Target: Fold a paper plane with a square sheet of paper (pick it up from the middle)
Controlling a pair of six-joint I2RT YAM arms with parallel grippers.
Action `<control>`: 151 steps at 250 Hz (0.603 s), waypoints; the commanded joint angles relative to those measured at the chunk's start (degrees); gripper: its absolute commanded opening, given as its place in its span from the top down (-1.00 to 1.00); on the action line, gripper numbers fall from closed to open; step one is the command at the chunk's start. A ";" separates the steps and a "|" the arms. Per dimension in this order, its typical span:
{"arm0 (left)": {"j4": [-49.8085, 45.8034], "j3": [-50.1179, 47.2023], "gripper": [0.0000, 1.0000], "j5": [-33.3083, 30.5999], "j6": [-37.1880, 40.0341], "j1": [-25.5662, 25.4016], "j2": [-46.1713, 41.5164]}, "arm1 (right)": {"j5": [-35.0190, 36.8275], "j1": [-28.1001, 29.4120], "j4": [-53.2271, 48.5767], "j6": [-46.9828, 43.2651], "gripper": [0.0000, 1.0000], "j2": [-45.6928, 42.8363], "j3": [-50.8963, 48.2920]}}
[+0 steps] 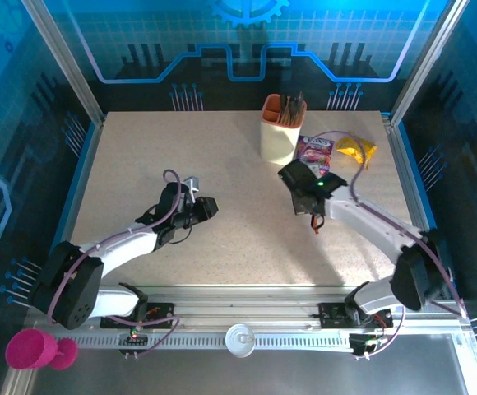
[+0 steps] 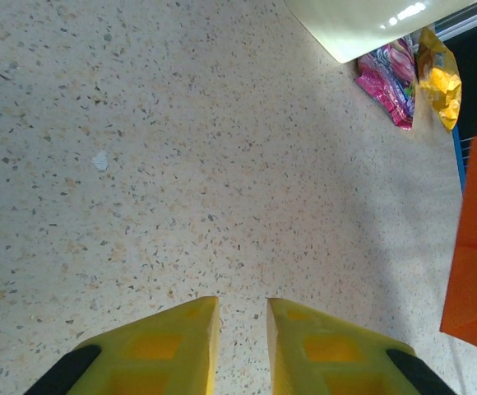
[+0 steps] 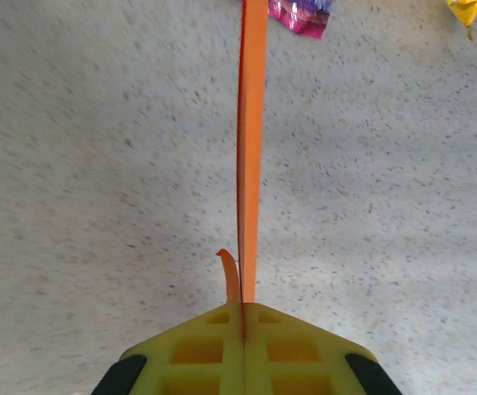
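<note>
In the left wrist view the left gripper point(image 2: 243, 311) is hanging slightly open and empty, with the orange sheet of paper point(image 2: 475, 247) showing its flat face at the right edge, while in the right wrist view the right gripper point(image 3: 243, 311) is pinching this sheet tightly, edge-on up the centre.
</note>
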 commanded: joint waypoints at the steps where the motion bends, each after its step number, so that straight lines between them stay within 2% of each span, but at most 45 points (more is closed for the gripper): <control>1: -2.10 -1.06 0.54 0.01 -0.25 0.69 -1.76 | 10.25 4.03 -6.00 4.24 1.00 6.62 2.46; 53: -3.64 -1.52 0.55 0.21 -0.17 1.11 -4.12 | 9.72 12.55 -10.06 13.11 1.00 19.55 8.12; 114: -6.15 -1.60 0.56 1.40 0.54 2.52 -6.65 | 2.46 19.72 -8.68 19.27 1.00 30.21 15.91; 135: -6.90 -1.46 0.56 1.93 0.71 3.07 -7.10 | -1.95 20.66 -5.61 19.49 0.68 31.63 17.29; 151: -7.65 -1.40 0.56 2.14 0.72 3.42 -7.47 | -5.34 20.86 -3.08 19.58 0.32 30.65 17.71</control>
